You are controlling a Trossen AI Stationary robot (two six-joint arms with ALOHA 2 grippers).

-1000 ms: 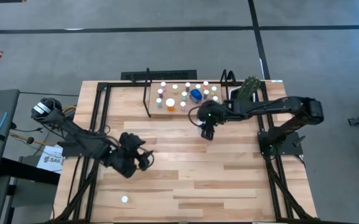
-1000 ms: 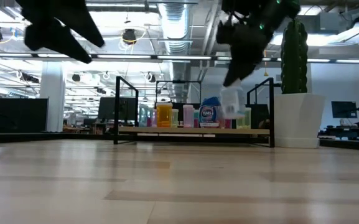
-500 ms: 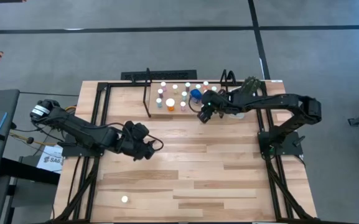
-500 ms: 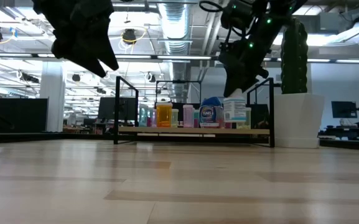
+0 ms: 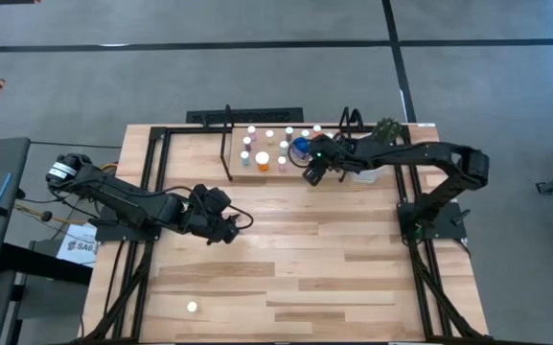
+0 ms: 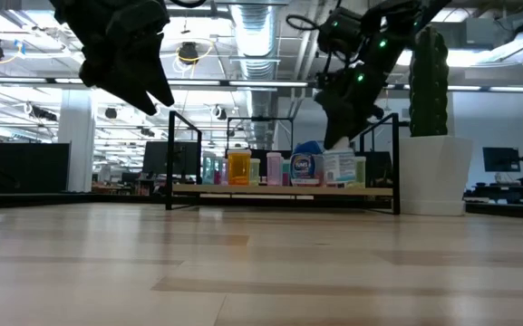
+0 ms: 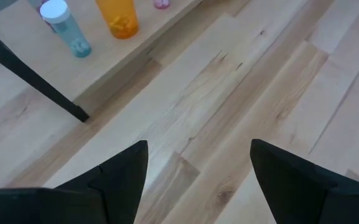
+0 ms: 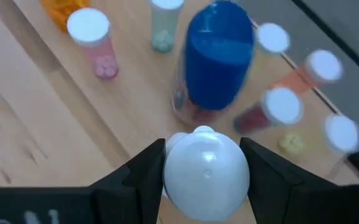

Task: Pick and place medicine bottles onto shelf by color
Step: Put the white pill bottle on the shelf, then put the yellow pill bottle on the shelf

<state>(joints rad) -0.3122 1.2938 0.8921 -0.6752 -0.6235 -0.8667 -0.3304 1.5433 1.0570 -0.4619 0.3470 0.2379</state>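
The shelf [image 5: 274, 176] stands at the table's far middle with several small bottles on it: a wide blue one [image 8: 219, 59], a pink one [image 8: 93, 38], an orange one [image 7: 118, 15] and a teal one [image 7: 64, 25]. My right gripper [image 5: 311, 173] is at the shelf's near right part, shut on a white-capped bottle [image 6: 338, 168], just in front of the blue one. My left gripper [image 5: 226, 230] is open and empty above the table, on the near side of the shelf's left end. Another white-capped bottle [image 5: 192, 307] stands alone near the table's front left. My right gripper pinches the bottle's white cap [image 8: 205, 167] between its two fingers [image 8: 143, 169], one on each side. The fingers slant down from the near right. The bottle is upright below them, its base level with the shelf board [image 6: 243, 189]; whether it rests there, I cannot tell.
A white pot with a green plant [image 6: 433, 172] stands just right of the shelf. Black upright loops [image 6: 181, 154] frame the shelf's two ends. Open plank tabletop [image 5: 314, 259] lies between the shelf and the near edge.
My right gripper has carried the white-capped bottle toward the far edge to the shelf and lowered it to board level beside the blue bottle. My left gripper has moved toward the shelf, a little right and toward the far edge, staying open.
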